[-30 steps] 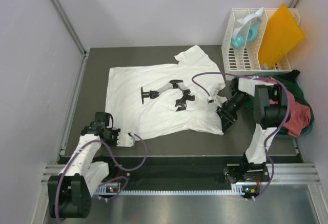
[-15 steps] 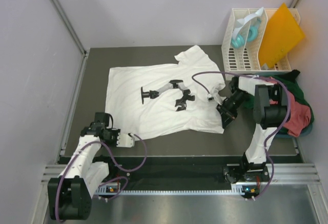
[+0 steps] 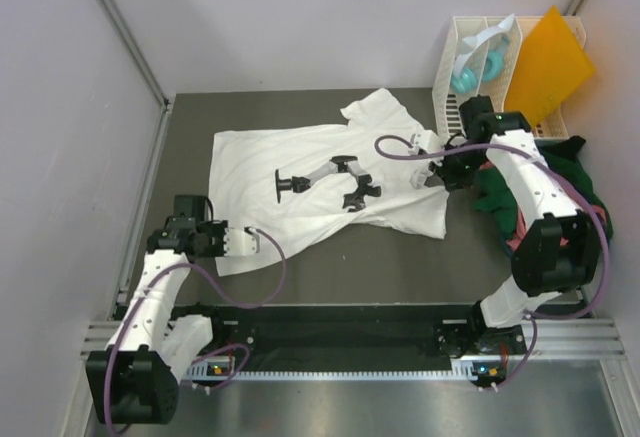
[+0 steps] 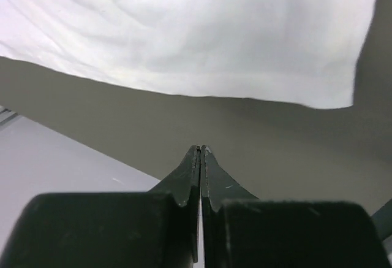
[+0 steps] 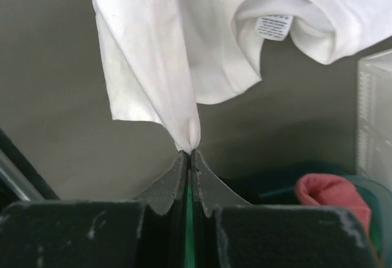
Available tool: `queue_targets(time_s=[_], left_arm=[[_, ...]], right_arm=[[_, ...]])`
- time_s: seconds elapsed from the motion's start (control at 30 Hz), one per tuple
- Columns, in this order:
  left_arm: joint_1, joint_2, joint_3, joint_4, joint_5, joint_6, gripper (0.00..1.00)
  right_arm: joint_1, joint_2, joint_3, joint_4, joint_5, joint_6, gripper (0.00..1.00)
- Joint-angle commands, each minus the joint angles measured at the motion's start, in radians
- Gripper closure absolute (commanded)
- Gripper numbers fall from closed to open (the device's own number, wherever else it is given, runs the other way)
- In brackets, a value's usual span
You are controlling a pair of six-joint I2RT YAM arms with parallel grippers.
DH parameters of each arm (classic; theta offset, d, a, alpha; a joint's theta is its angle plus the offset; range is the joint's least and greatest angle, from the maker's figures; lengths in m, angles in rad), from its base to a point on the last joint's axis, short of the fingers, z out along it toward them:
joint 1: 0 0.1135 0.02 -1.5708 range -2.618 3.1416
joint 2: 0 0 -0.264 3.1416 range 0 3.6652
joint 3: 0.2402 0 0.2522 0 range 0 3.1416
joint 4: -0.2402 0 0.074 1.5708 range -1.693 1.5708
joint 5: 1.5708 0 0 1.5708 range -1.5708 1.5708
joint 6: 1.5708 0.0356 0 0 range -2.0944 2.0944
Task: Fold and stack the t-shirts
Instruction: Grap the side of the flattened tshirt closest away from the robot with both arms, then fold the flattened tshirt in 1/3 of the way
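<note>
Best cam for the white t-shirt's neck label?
Right wrist: the small white printed neck label sits close inside the collar. Top external shows the large white cloth t-shirt, label too small to see; left wrist, only its plain edge.

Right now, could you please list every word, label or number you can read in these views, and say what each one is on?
neck label, inside the collar of the white t-shirt: dark print, too small and blurred to read.
dark graphic, on the shirt's front: a picture, no letters visible.
Nothing else shows any readable text.
</note>
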Motion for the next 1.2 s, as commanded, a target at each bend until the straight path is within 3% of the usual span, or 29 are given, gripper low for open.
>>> queue_targets(time_s=[0.0,0.13,0.33,0.47,0.6,1.17], left_arm=[[-0.001,0.024,0.071,0.034,0.005,-0.009,1.0],[-0.001,0.041,0.11,0.05,0.048,-0.017,1.0],[-0.033,-0.016,0.066,-0.128,0.195,0.03,0.96],[-0.034,-0.12,-0.041,-0.217,0.219,0.138,0.81],[-0.034,-0.186,-0.126,-0.171,0.238,0.156,0.61],[-0.034,-0.306,-0.414,0.025,0.199,0.132,0.54]], right_arm=[[0.033,-0.079,-0.017,0.072,0.124,-0.056,1.0],[0.051,-0.098,-0.054,0.098,0.149,-0.056,1.0],[0.076,-0.101,-0.103,0.124,0.146,-0.039,1.0],[0.085,-0.093,-0.114,0.139,0.157,-0.031,1.0],[0.091,-0.085,-0.107,0.142,0.153,-0.019,1.0],[0.111,-0.044,-0.068,0.124,0.134,0.019,1.0]])
